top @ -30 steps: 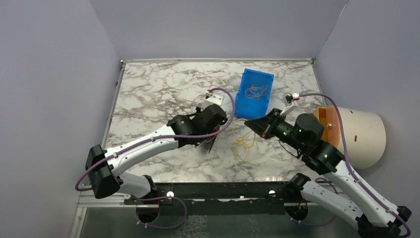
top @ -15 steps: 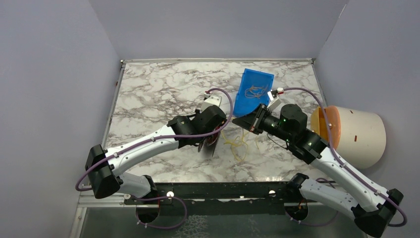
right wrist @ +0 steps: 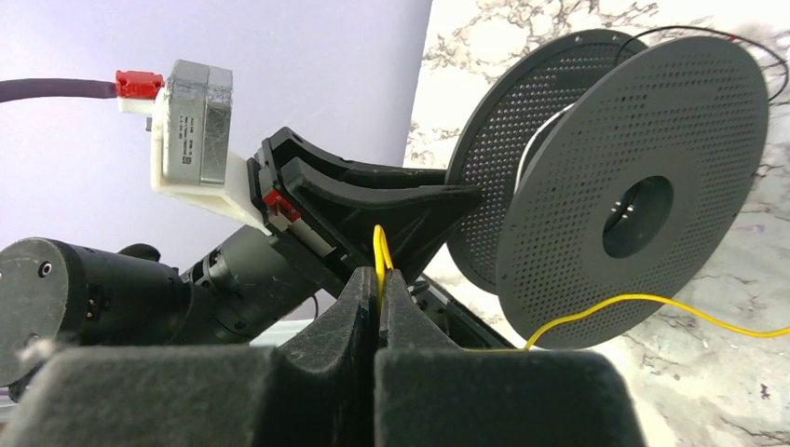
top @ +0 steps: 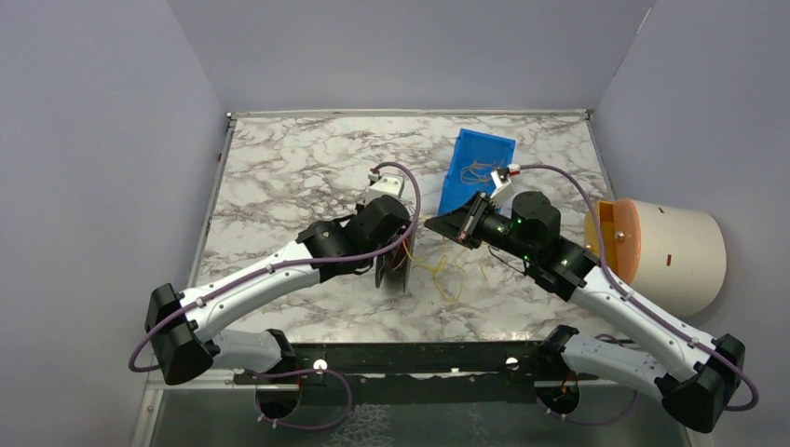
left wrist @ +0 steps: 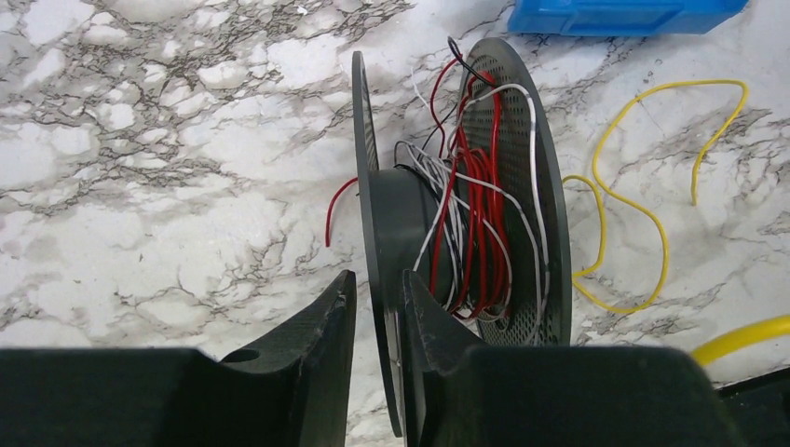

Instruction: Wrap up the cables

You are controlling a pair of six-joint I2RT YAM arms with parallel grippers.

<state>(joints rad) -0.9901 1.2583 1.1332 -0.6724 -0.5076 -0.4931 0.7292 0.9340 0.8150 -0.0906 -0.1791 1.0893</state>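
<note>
A black perforated spool (left wrist: 508,121) stands on edge on the marble table, with red, white and black wires wound loosely on its hub. My left gripper (left wrist: 377,303) is slightly open around the spool's left flange; in the top view the gripper (top: 391,253) sits over the spool (top: 399,272). My right gripper (right wrist: 379,279) is shut on a yellow cable (right wrist: 652,300) and is held just right of the spool (right wrist: 652,149), in the top view (top: 434,224). The cable's slack (top: 449,276) lies in loops on the table and shows in the left wrist view (left wrist: 643,223).
A blue bin (top: 477,172) holding several wires lies behind the right gripper, its edge in the left wrist view (left wrist: 615,14). A cream cylinder with an orange lid (top: 666,251) lies at the table's right edge. Grey walls enclose the table.
My right gripper has moved left toward the spool, carrying the yellow cable. My left arm has shifted slightly left with the spool.
</note>
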